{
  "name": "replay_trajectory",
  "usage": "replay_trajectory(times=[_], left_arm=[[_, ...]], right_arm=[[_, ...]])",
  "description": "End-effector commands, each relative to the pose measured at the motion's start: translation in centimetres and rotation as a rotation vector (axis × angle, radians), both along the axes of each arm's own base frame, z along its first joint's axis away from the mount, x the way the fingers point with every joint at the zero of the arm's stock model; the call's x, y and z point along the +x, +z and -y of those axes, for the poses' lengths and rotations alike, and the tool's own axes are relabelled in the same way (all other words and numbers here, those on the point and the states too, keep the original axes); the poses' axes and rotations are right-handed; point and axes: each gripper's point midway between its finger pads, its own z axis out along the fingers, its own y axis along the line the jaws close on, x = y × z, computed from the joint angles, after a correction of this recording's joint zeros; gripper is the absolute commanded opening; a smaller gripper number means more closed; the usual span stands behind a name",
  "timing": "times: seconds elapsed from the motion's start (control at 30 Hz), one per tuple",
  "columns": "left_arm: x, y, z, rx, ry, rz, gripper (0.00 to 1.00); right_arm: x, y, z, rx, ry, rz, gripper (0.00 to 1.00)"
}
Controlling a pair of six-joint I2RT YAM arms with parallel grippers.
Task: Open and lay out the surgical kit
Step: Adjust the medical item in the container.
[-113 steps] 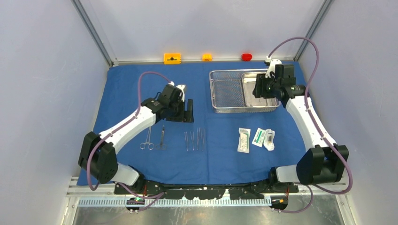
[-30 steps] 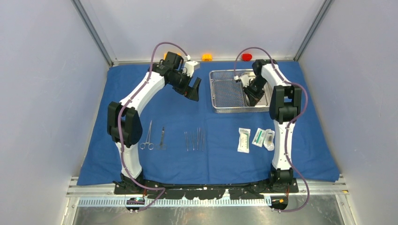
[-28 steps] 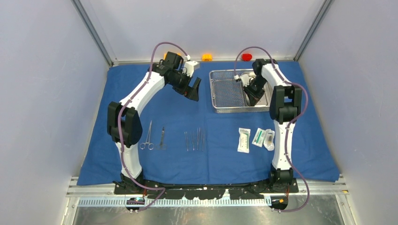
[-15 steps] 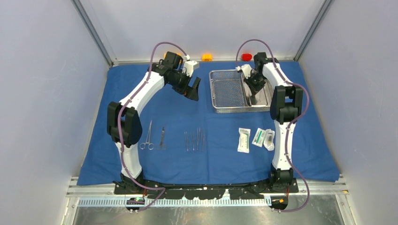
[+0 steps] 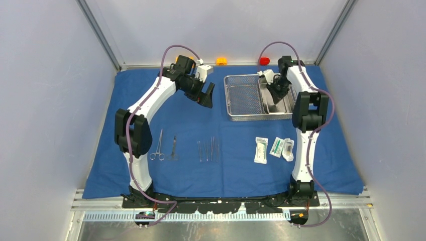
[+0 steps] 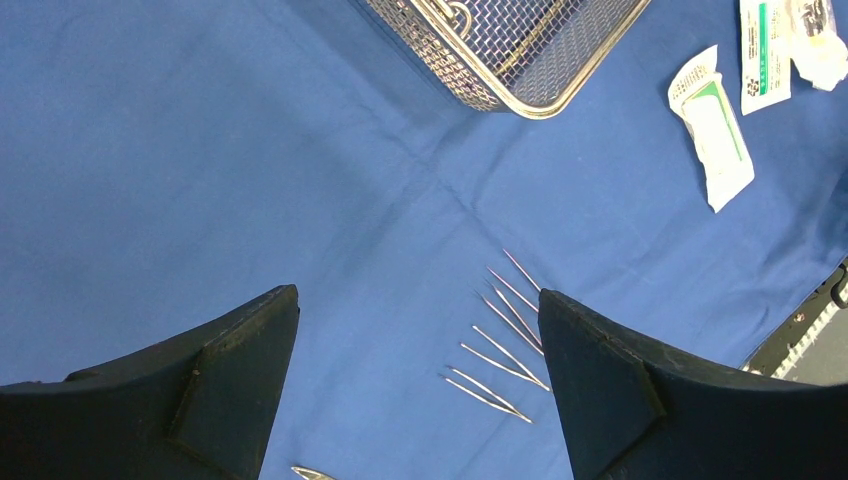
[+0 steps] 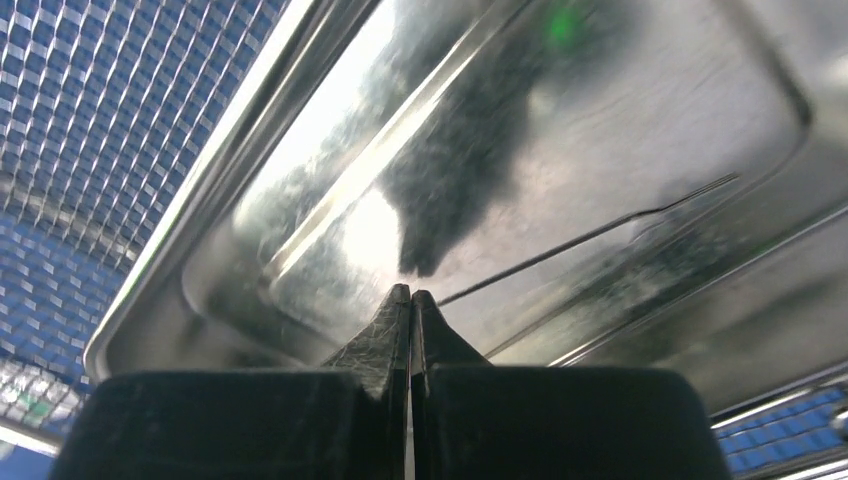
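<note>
Since the first picture, the left gripper (image 5: pixel 207 98) has been lifted from just beyond the thin tweezers. It has been carried to the far part of the blue cloth (image 5: pixel 125 95), left of the wire-mesh basket (image 5: pixel 241 98). The right arm (image 5: pixel 307 108) has been brought from a pose with its elbow out at the right into a forward reach. Within the last 1 second, the right gripper (image 5: pixel 277 94) has been drawn farther and rightward over the steel tray (image 5: pixel 287 103). The cable loop (image 5: pixel 275 43) has been swung right.
</note>
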Motion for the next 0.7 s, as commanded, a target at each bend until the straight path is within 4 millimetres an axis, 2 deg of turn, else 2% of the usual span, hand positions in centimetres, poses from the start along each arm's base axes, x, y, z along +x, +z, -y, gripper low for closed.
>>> replay_trajectory(times=[0.0, 0.1, 0.23, 0.67], left_arm=[[0.1, 3.2, 0.4, -0.057, -0.005, 0.056, 0.91], [0.0, 3.3, 0.4, -0.061, -0.005, 0.058, 0.91], [0.0, 3.4, 0.4, -0.062, -0.004, 0.060, 0.91], [0.1, 3.3, 0.5, -0.067, 0.000, 0.054, 0.91]], right_arm=[[-2.4, 3.9, 0.5, 0.012, 0.076, -0.025, 0.00], [-3.0, 3.8, 1.9, 0.016, 0.050, -0.051, 0.00], [-4.1, 3.6, 2.4, 0.020, 0.049, -0.094, 0.00], [-6.4, 3.5, 2.3, 0.043, 0.081, -0.182, 0.00]])
